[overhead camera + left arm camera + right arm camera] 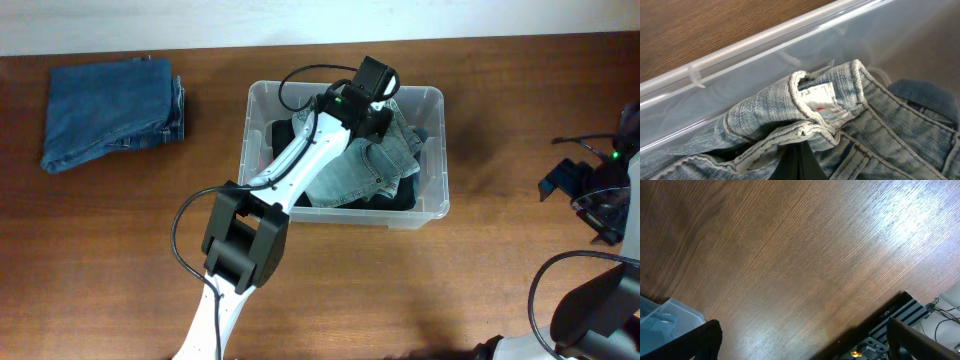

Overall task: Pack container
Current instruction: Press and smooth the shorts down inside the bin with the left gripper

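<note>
Left tool (pixel 380 120): down inside the container (pixel 436 160), against the light-wash jeans (pixel 365 165). Its fingers are closed. Right tool (pixel 804 330): at the right edge of the bench (pixel 120 250), well apart from the container, fingers spread wide with nothing between them. Container: clear plastic, rectangular, near the middle of the bench toward its far side. Contents: the light-wash jeans, crumpled on top toward the right, and a dark garment (pixel 280 135) at the left end and beneath. The left wrist view shows the jeans' waistband turned up beside the clear wall, with a white label (pixel 817 97) sewn inside it. Folded blue denim (pixel 110 110): flat on the bench at far left, well apart from the container.
</note>
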Tool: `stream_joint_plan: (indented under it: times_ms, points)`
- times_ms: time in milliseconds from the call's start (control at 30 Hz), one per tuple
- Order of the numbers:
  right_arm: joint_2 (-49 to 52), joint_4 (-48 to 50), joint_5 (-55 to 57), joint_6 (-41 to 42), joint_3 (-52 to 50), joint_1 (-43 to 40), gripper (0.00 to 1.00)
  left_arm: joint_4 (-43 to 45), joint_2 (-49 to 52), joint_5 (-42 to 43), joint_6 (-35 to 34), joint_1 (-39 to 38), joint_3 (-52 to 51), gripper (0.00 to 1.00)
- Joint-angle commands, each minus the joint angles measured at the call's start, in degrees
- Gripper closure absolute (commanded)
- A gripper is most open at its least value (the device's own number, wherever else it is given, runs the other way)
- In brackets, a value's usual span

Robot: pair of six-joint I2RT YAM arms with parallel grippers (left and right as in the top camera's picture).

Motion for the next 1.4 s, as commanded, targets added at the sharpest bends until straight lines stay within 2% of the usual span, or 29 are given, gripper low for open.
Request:
stream_joint_plan:
  times_ms: [0, 133, 600, 1367]
  points:
    - [-0.31, 0.02, 0.07, 0.5, -0.13, -0.17, 0.02, -0.02, -3.28, -0.85, 0.7, 0.04, 0.55, 0.99]
    - [-0.31, 0.02, 0.07, 0.5, -0.13, -0.17, 0.02, 0.76, -6.51, -0.94, 0.7, 0.04, 0.55, 0.99]
    - [-0.31, 0.02, 0.07, 0.5, -0.13, -0.17, 0.02, 4.5, -6.32, -3.28, 0.7, 0.7, 0.31, 0.99]
    - [-0.31, 0.02, 0.07, 0.5, -0.13, -0.17, 0.02, 5.25, -0.2, -3.23, 0.68, 0.57, 0.31, 0.99]
